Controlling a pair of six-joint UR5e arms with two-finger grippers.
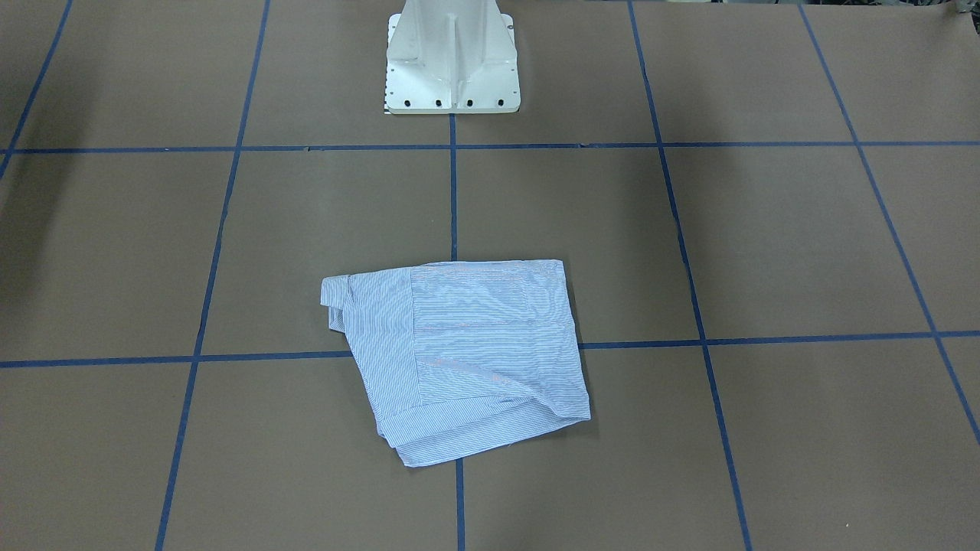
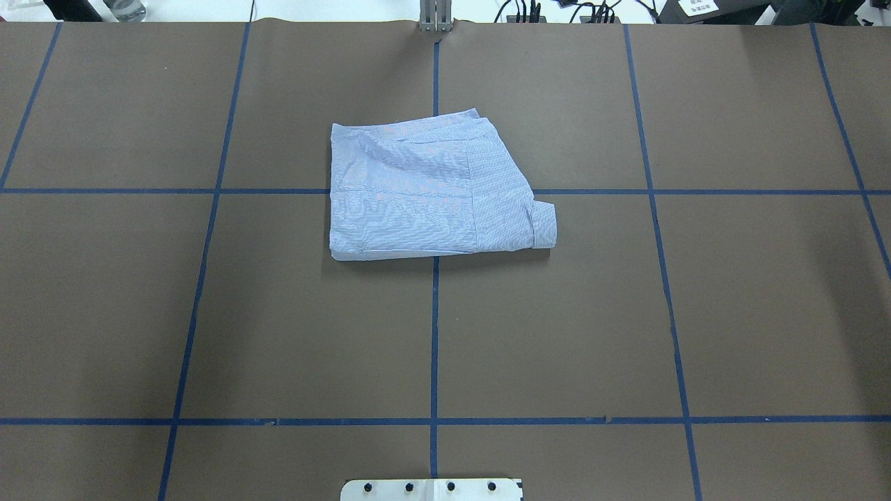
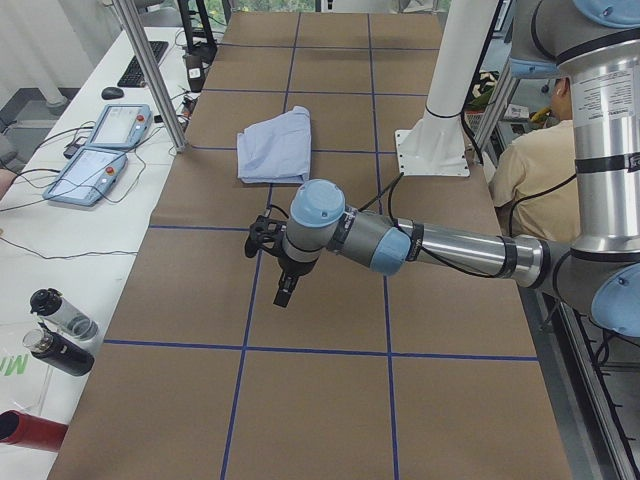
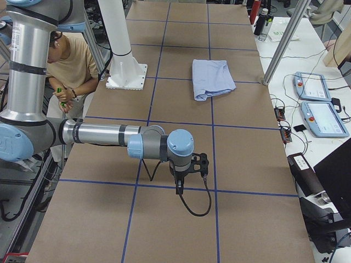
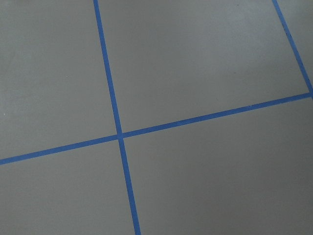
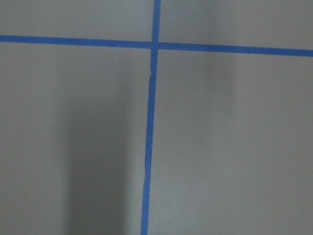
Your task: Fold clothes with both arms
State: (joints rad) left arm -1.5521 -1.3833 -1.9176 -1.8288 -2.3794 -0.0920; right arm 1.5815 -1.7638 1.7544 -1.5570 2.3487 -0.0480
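**Folded shirt in front of the pedestal, both arms held away**

The shirt [image 2: 424,188] was seen lying flat on the table [image 2: 766,313], straight in front of the white pedestal base [image 2: 431,489] and well apart from it, across the blue tape line [image 2: 434,334] that ran out from the base. It was already gathered into a compact, roughly rectangular packet of several layers. One cuff [image 2: 546,226] stuck out at the corner on the robot's right side, on the edge nearer to the base.

The left gripper [image 3: 285,293] was held above the table far out to one side of the base, and the right gripper [image 4: 178,188] far out to the other side. Both were well apart from the shirt. They were shown only in the side views, and no fingers appeared in the wrist views, so it could not be told whether the fingers were wide or narrow. Nothing was seen to be held by them.

The cloth was judged to be thin, light and limp, with no stiffness of its own. The stacked layers would probably slide over each other if only the top one were pinched. A hold was therefore best taken at two corners of one edge, through all layers together, one corner for each gripper. The loose cuff was judged the likeliest part to fall open.
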